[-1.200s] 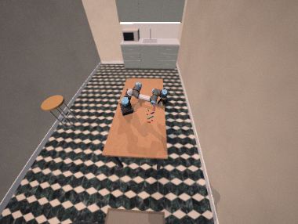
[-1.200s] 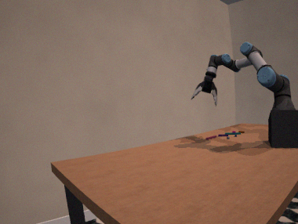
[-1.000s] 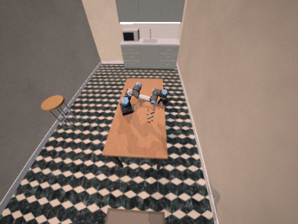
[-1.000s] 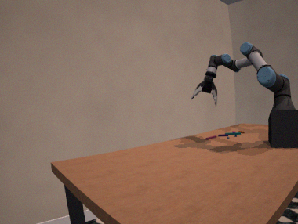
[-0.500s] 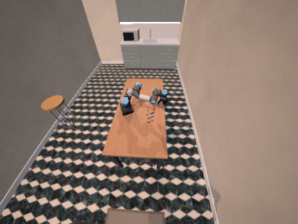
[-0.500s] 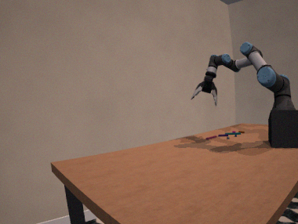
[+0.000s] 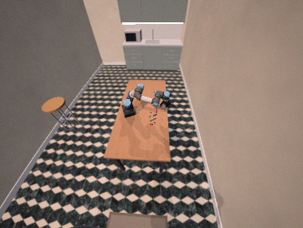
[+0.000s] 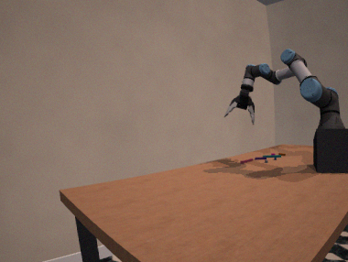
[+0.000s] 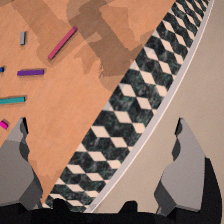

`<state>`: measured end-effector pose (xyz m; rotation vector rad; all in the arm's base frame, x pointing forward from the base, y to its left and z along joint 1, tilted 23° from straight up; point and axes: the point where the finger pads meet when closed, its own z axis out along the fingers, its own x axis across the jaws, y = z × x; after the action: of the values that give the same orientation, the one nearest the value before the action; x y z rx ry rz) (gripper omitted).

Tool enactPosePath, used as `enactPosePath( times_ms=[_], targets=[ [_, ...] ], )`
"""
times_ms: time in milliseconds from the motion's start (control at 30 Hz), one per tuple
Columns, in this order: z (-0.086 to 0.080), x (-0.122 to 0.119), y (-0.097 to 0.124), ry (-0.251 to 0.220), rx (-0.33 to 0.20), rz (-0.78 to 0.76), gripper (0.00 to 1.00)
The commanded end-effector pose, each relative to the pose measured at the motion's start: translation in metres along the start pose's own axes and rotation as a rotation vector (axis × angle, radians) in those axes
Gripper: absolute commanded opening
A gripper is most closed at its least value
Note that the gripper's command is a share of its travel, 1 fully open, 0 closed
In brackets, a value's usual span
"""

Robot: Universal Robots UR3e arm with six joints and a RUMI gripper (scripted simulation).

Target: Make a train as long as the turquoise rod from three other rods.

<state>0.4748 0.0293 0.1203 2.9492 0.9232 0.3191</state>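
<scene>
At the near end of the exterior view, the bare corner of the wooden table point(image 7: 135, 143) point(image 8: 160, 206) point(image 9: 55, 107) comes first, with a dark leg point(image 8: 87, 235) under it. Further along lie the small rods, flat and scattered: the pink rod point(image 7: 156, 110) point(image 8: 246, 160) point(image 9: 63, 43) slants across the wood, with the grey rod point(image 8: 266, 161) point(image 9: 23, 38) and the purple rod point(image 7: 155, 115) point(image 8: 260, 158) point(image 9: 30, 73) near it, all apart. Past the purple one are the blue rod point(image 8: 275, 158) point(image 9: 1, 69) and the turquoise rod point(image 7: 153, 119) point(image 8: 272, 157) point(image 9: 12, 100), the length to match (its end is cut off in the wrist view). The magenta rod point(image 8: 273, 154) point(image 9: 3, 124) and something orange point(image 7: 151, 123) point(image 8: 282, 154) sit beyond; whether the orange patch is more than one piece, I cannot tell. No three rods form a train. The gripper point(image 7: 163, 106) point(image 8: 239, 120) point(image 9: 100, 119) hangs well above the table, fingers spread wide with nothing between them. Behind everything stands a plain wall point(image 8: 114, 92), and at the far end of the room, a pale counter point(image 7: 152, 56) with a microwave point(image 7: 132, 36) on it

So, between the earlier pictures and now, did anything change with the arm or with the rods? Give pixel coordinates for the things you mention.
Nothing visibly changed. The gripper point(image 8: 239, 120) point(image 9: 100, 119) hangs open above the table point(image 7: 137, 145) point(image 8: 183, 201) point(image 9: 55, 135) as before, with nothing taken or let go. The rods show no visible shift, though the earlier pictures are too small to rule out a slight one.
</scene>
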Motion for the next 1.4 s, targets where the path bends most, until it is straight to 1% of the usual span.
enactPosePath(
  times_ms=[0,267,467,533,633,733,800,967,1033,1133,1167,1200,1267,1367],
  targets=[
    [0.002,-0.011,0.007,-0.008,-0.026,-0.057,1.00],
    [0.009,-0.039,0.018,-0.041,-0.067,-0.175,1.00],
    [0.010,-0.044,0.020,-0.047,-0.072,-0.193,1.00],
    [0.012,-0.053,0.023,-0.060,-0.084,-0.232,1.00],
    [0.013,-0.059,0.024,-0.067,-0.090,-0.252,1.00],
    [0.016,-0.069,0.027,-0.082,-0.101,-0.293,1.00],
    [0.016,-0.069,0.027,-0.082,-0.101,-0.293,1.00],
    [0.019,-0.086,0.030,-0.108,-0.118,-0.358,1.00],
    [0.019,-0.086,0.030,-0.108,-0.118,-0.358,1.00],
    [0.021,-0.098,0.032,-0.126,-0.128,-0.402,1.00],
    [0.021,-0.098,0.032,-0.126,-0.128,-0.402,1.00],
    [0.023,-0.105,0.033,-0.136,-0.133,-0.424,1.00],
    [0.023,-0.105,0.033,-0.136,-0.133,-0.424,1.00],
    [0.025,-0.117,0.034,-0.156,-0.141,-0.469,1.00]
  ],
)
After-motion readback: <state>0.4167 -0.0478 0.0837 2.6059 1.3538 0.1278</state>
